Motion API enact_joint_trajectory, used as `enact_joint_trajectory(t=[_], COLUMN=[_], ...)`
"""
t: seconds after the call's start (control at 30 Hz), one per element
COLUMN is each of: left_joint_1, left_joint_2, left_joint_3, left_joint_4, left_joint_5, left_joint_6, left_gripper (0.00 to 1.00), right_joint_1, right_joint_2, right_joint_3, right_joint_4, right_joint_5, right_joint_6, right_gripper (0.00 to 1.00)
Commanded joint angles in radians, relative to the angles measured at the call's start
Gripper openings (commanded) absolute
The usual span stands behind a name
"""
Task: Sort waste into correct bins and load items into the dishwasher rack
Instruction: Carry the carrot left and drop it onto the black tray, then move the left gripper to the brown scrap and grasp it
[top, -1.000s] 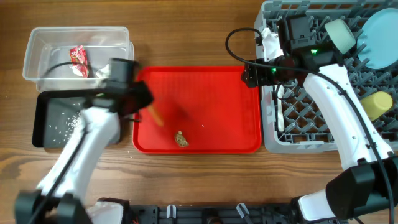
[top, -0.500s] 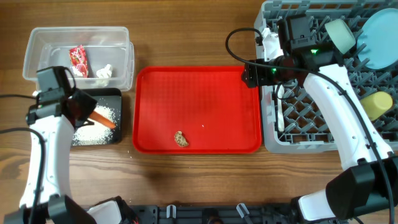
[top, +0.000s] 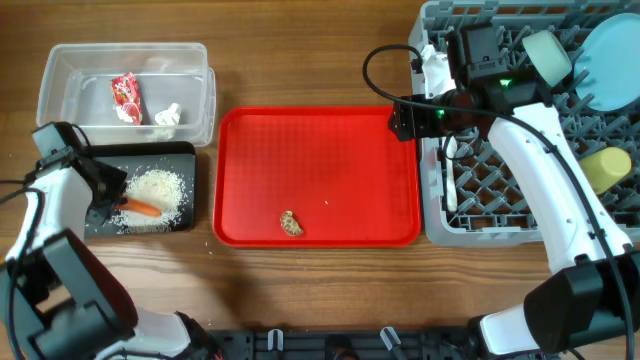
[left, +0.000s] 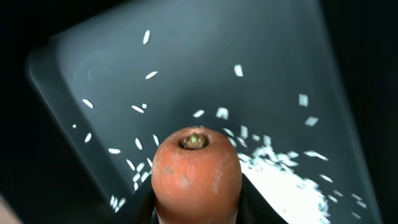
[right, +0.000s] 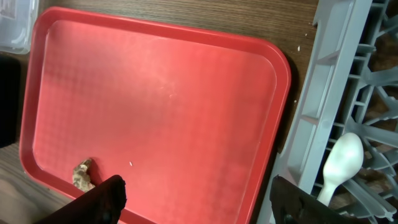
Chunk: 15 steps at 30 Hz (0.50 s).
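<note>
My left gripper (top: 108, 206) is shut on the orange carrot (top: 141, 209) and holds it low over the black tray (top: 100, 160), next to a pile of white rice (top: 158, 187). In the left wrist view the carrot's end (left: 196, 171) sits between my jaws above the tray floor (left: 186, 74), with scattered rice (left: 280, 180). The clear tub (top: 60, 60) holds the red-and-white wrapper (top: 124, 97) and the tissue (top: 167, 116). My right gripper (top: 405, 122) is open and empty over the red tray's right edge. A brown lump (top: 291, 224) lies on that tray.
The red tray (top: 330, 150) lies in the middle. The grey rack (top: 440, 215) on the right holds a blue plate (top: 612, 65), a mint bowl (top: 548, 55), a yellow cup (top: 605, 168) and a white spoon (top: 451, 180). The right wrist view shows the lump (right: 82, 174) and the spoon (right: 339, 165).
My left arm has carried the carrot from the red tray leftward over the black tray, then lower and further left. The right arm has not moved.
</note>
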Motion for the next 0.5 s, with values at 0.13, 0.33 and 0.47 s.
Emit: enact_joint_trajectory(t=[0.13,0.33,0.47], left_joint_1=[0.008,0.008,0.008], left_joint_2=[0.048,0.046,0.009], left_joint_3=[0.012,0.012,0.037], left_joint_4=[0.024,0.024,-0.001], left_joint_5=[-0.021,-0.02,-0.019], left_joint_6=[0.012,0.012,0.012], left_gripper=[0.32,0.56,0.61], right_joint_1=[-0.002,-0.002,-0.002], right_joint_2=[-0.014,-0.014,-0.014], right_joint_3=[-0.002,-0.002,-0.002], right_joint_4=[-0.001,-0.001,-0.001], right_joint_5=[0.009,0.009,0.009], right_joint_6=[0.011,0.011,0.011], right_gripper=[0.77,0.77,0.77])
